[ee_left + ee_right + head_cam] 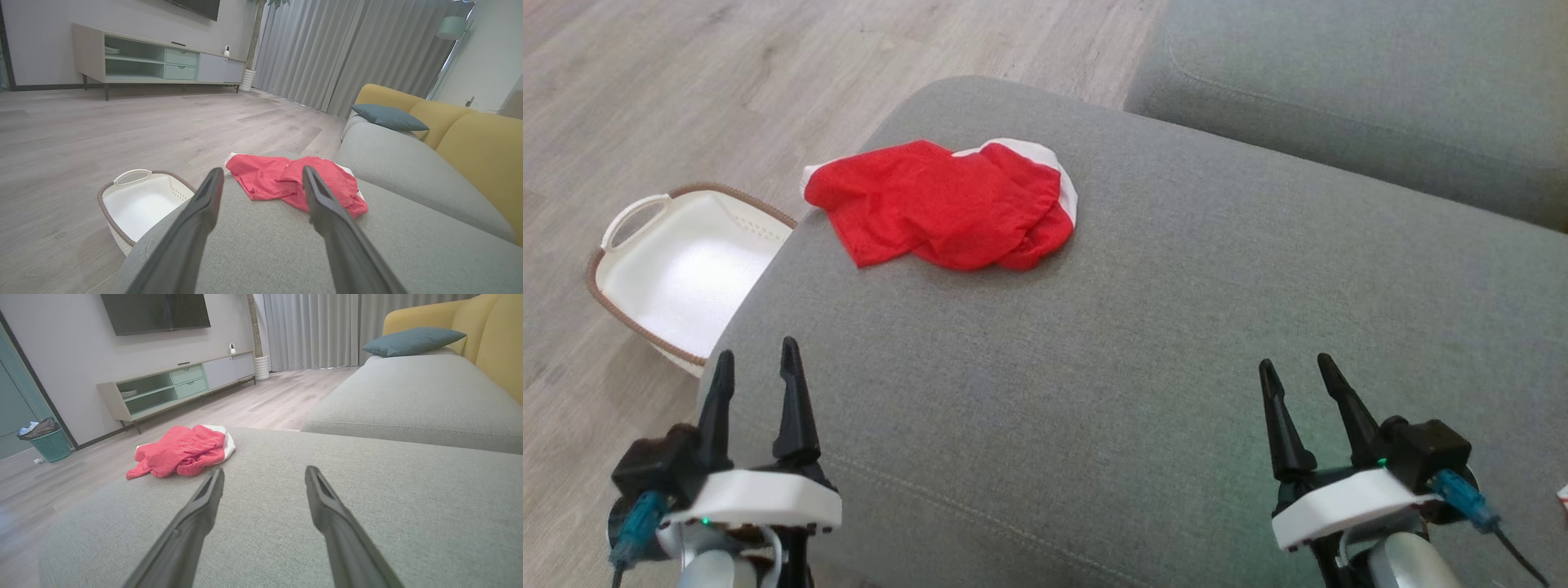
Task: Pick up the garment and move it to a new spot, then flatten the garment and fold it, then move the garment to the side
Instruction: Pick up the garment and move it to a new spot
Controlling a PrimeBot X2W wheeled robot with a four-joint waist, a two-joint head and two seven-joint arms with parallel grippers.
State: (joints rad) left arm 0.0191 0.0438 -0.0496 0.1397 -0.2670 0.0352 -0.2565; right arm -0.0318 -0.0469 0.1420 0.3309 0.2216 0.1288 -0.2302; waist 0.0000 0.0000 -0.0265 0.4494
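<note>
In the head view, the left gripper (756, 359) sits at the lower left and the right gripper (1298, 367) at the lower right. Both point up the frame with their two dark fingers spread and nothing between them. They hover over the near part of a wide grey fabric seat cushion (1111, 343). One crumpled red mesh garment with a white lining (943, 204) lies in the upper middle of the frame, close to the cushion's rounded far-left edge and well apart from both grippers. A broad stretch of bare cushion lies between them. One white plastic basket with a brown woven rim (686, 269) stands on the pale wooden floor (645, 82) at the left, just beside the cushion's edge. A second grey cushion (1380, 82) fills the upper right.

In the left wrist view, the two spread fingers frame the garment at the centre, and the basket is at the lower left. A yellow sofa back (470, 139) with one blue-grey pillow (388, 117) is at the right, and a low pale cabinet (163, 61) is at the upper left.

In the right wrist view, the fingers again stand apart over bare cushion, and the garment lies at the centre left near the cushion's edge. One teal bin (51, 445) stands at the far left.
</note>
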